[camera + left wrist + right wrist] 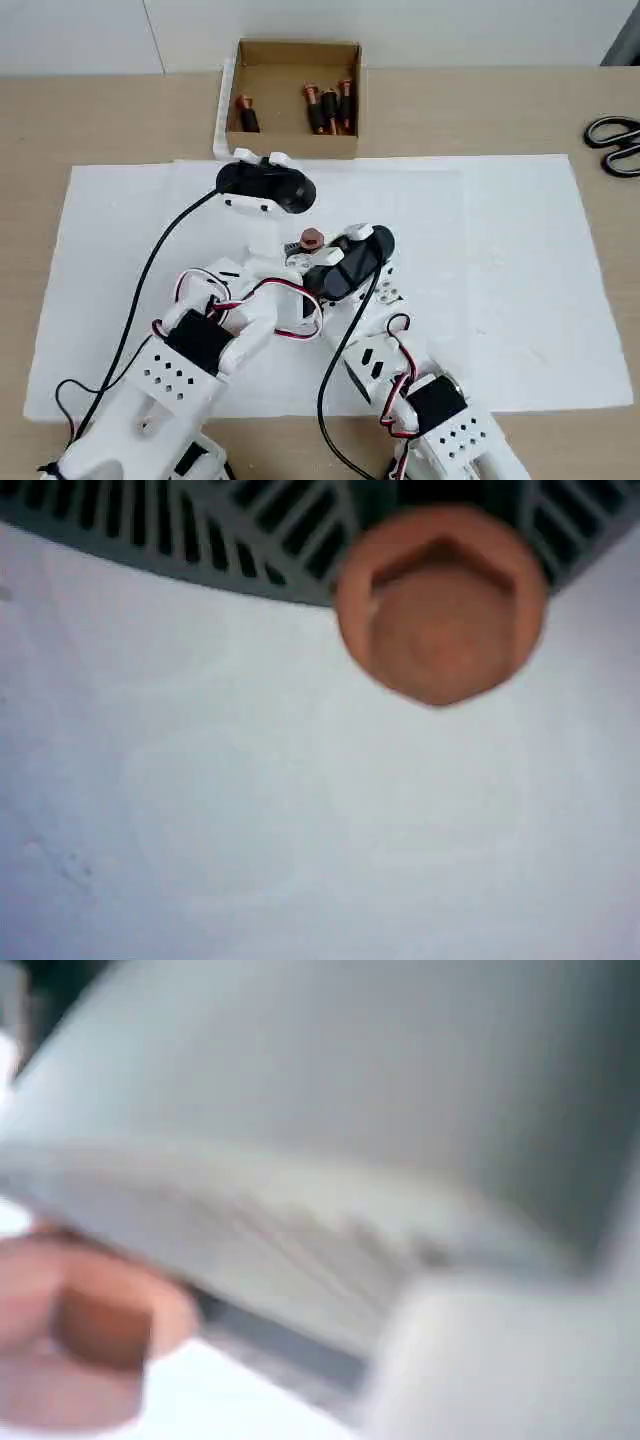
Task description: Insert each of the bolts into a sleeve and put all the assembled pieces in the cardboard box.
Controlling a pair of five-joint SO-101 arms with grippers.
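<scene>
A copper-headed bolt (311,239) stands head-up over the white paper, right where my two arms' wrist ends meet. The left arm's black wrist camera (265,188) is just behind and left of it. The right arm's camera (350,262) is close on its right. In the left wrist view the bolt head (438,602) is very near, against a dark ribbed part (200,535). The right wrist view has the bolt (85,1330) blurred beside a white arm part (330,1160). The cardboard box (298,46) at the back holds several assembled pieces (328,105).
A white paper sheet (500,280) covers most of the table between the arms and the box. Black-handled scissors (615,143) lie at the far right edge. Camera cables trail from both wrists toward the front of the table.
</scene>
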